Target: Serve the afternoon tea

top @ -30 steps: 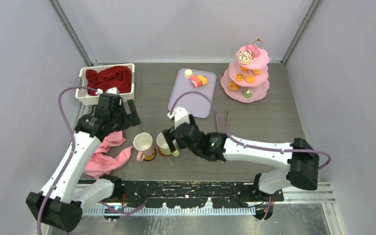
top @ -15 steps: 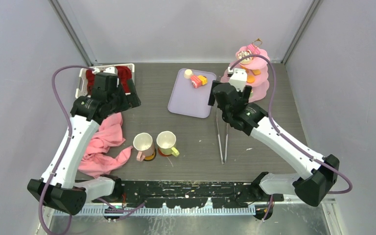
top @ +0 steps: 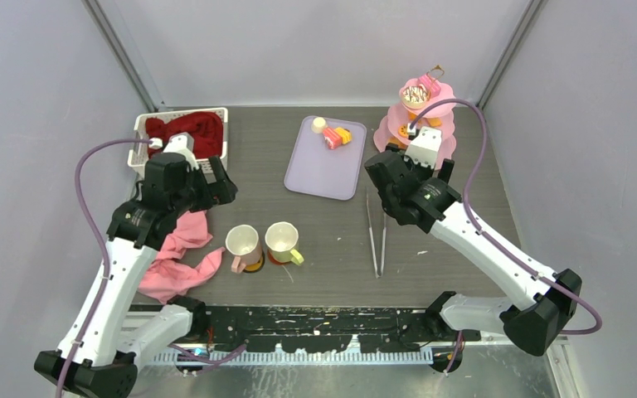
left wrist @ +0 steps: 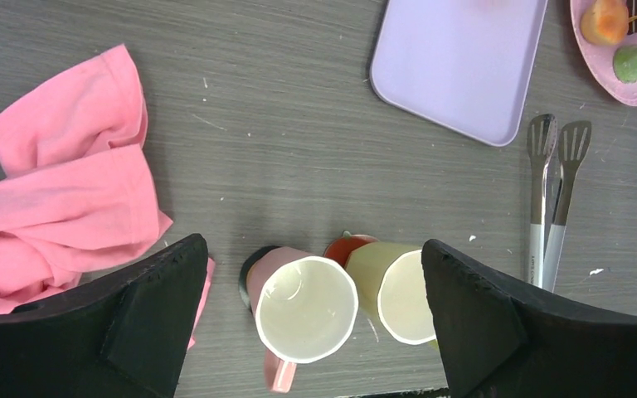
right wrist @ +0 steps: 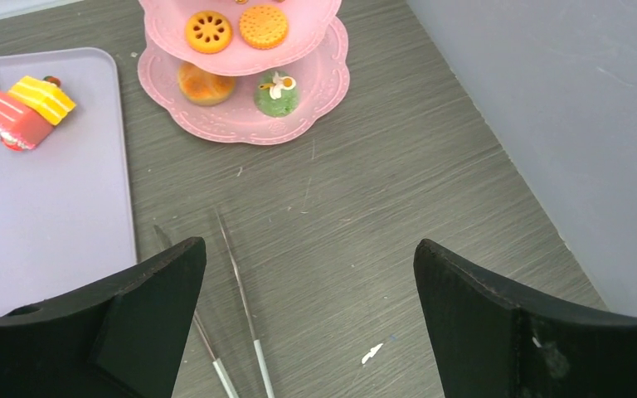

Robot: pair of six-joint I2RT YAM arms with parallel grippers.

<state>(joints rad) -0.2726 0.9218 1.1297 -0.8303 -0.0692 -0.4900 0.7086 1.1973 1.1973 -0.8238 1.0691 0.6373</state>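
Note:
Two cream mugs stand side by side near the front: one with a pink handle [top: 243, 245] [left wrist: 307, 307], one with a yellow handle [top: 282, 240] [left wrist: 402, 294]. Toy cakes [top: 334, 133] [right wrist: 18, 110] lie at the far end of the lilac tray [top: 323, 170] [right wrist: 50, 224]. The pink tiered stand [top: 419, 137] [right wrist: 240, 124] holds cookies, a bun and a green cake [right wrist: 276, 93]. My left gripper [top: 218, 184] [left wrist: 311, 245] is open and empty, high above the mugs. My right gripper [top: 388, 184] [right wrist: 307, 245] is open and empty, above the table near the stand.
Long metal tweezers [top: 376, 236] [left wrist: 547, 199] [right wrist: 245, 315] lie between the tray and my right arm. A pink cloth [top: 178, 257] [left wrist: 58, 191] lies crumpled at the front left. A white basket [top: 143, 157] with a red cloth [top: 187, 131] stands at the back left.
My right gripper has left the yellow-handled mug and swung back right to the stand. My left gripper rose a little but hardly moved across the table. The mugs have not moved.

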